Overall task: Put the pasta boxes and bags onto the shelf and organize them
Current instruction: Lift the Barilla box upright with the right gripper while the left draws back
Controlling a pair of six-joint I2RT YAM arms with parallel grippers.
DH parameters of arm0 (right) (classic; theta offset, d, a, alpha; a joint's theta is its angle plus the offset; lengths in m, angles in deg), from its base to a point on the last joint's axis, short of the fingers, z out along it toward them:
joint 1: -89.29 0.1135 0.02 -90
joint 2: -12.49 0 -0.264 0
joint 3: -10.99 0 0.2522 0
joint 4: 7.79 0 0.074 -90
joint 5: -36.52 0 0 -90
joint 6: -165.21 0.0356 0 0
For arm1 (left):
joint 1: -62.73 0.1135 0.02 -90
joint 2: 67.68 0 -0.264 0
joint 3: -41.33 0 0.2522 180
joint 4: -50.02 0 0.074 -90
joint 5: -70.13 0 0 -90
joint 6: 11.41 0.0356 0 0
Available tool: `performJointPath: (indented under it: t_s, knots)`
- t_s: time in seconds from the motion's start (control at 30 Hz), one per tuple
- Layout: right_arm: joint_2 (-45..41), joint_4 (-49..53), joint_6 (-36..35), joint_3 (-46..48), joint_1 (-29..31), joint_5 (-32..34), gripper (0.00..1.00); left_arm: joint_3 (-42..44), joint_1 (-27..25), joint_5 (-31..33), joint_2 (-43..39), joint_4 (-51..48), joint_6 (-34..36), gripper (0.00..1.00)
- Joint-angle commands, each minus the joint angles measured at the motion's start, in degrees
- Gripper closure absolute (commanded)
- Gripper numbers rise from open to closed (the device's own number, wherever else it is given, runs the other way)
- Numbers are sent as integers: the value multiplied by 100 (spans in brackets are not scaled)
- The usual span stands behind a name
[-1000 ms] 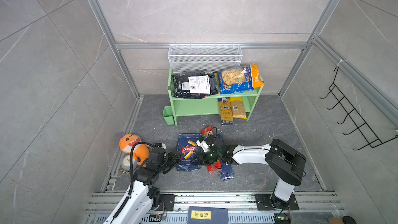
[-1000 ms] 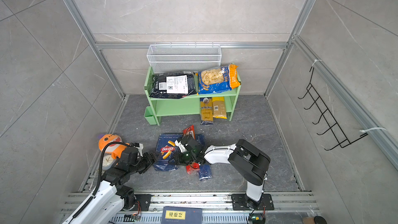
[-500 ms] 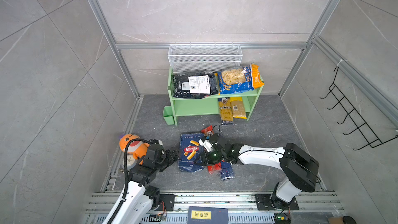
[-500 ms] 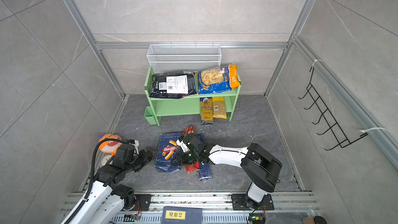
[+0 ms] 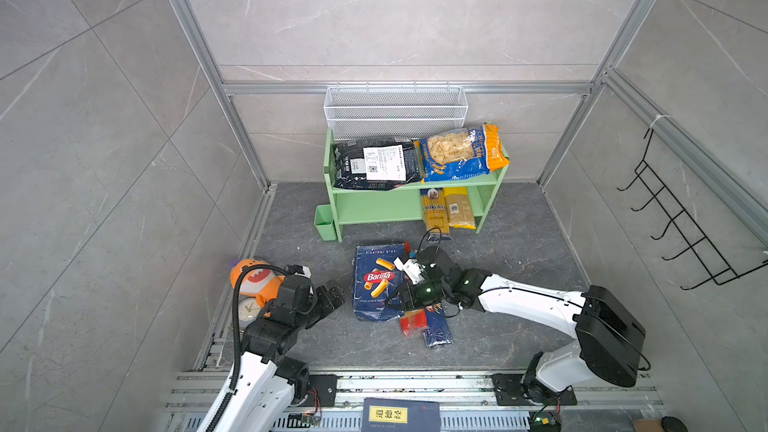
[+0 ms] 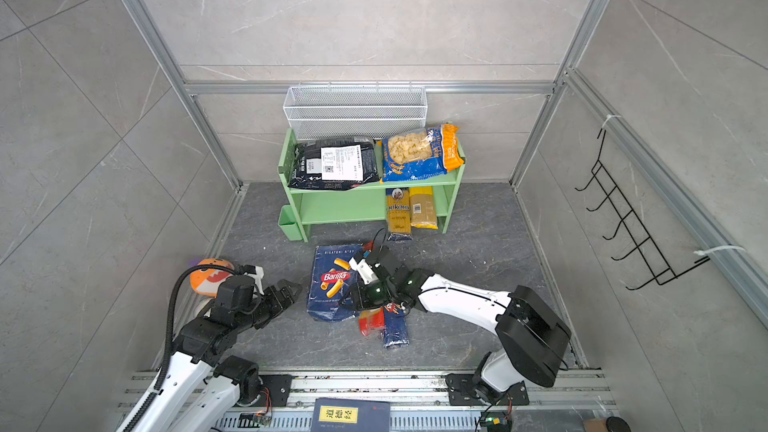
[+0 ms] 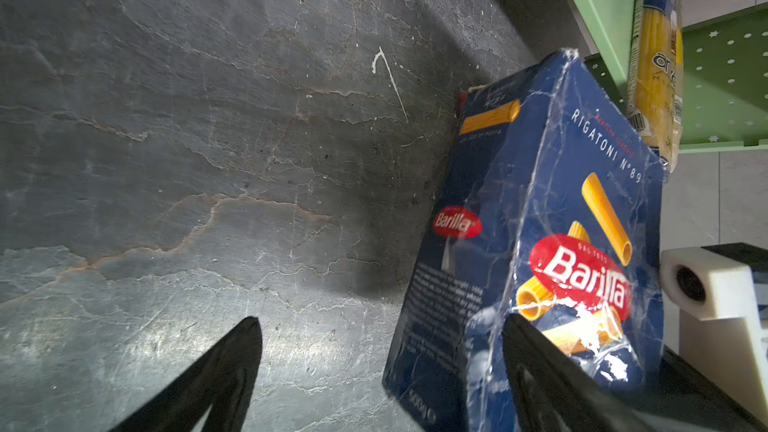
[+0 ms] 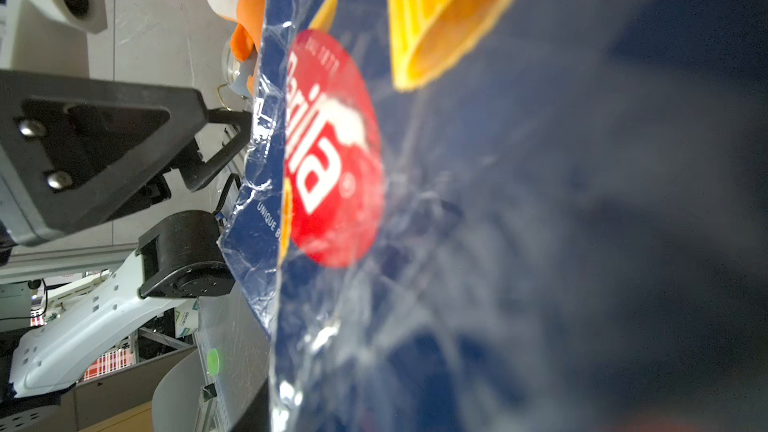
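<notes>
- The left arm reaches low over the floor. The left gripper sits just left of the rigatoni box, jaws spread wide.
- The right arm stretches flat across the floor, with the right gripper at the box's right edge.
- Its jaws pinch the box.
- The box is held tilted up off the floor in front of the shelf.
- A red pack is partly covered by the right gripper.

A white wire mesh basket sits against the back wall. On the right wall hangs a black wire hook rack. At the left edge of the slate floor, an orange plush shark lies touching a small clock. By the front rail lies a dark book with a yellow label.
</notes>
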Motion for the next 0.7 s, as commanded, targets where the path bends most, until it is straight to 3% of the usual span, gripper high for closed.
performJointPath:
  t_s: [0.0,0.4,0.67]
  knots:
    - [-354,-530,-496,-506,-236,-192,72,-267,-1,50,12,-55,176,8]
    - [127,-1367,-312,-1007,-1073,-864,72,-710,-2,85,375,-132,402,8]
    - [1039,-1971,25,-1707,-1536,-1266,72,-1027,2,171,593,-247,569,7]
